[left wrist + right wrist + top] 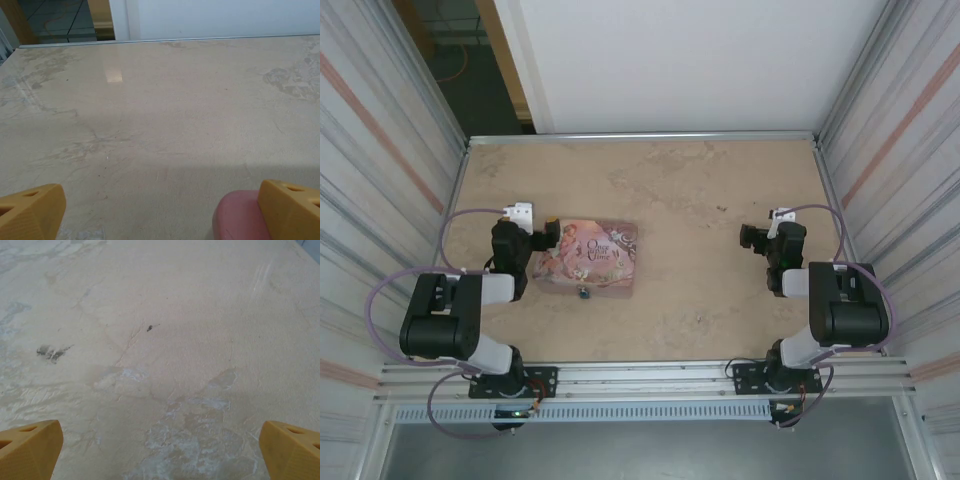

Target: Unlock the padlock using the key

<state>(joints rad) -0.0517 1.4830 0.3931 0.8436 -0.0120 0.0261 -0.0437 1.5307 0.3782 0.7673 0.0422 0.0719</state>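
The tiny blue padlock [584, 293] sits on the table [700, 310], right at the near side of the pink tin [590, 257]. The left hand [546, 236] is beside the tin's left end, its fingers wide apart. The right hand [752, 238] is far off to the right, fingers wide apart too, holding nothing.

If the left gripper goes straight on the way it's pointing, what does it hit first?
Likely the bare tabletop: the left gripper angles down at it. The pink tin lies by one finger, off that line; depth unclear.
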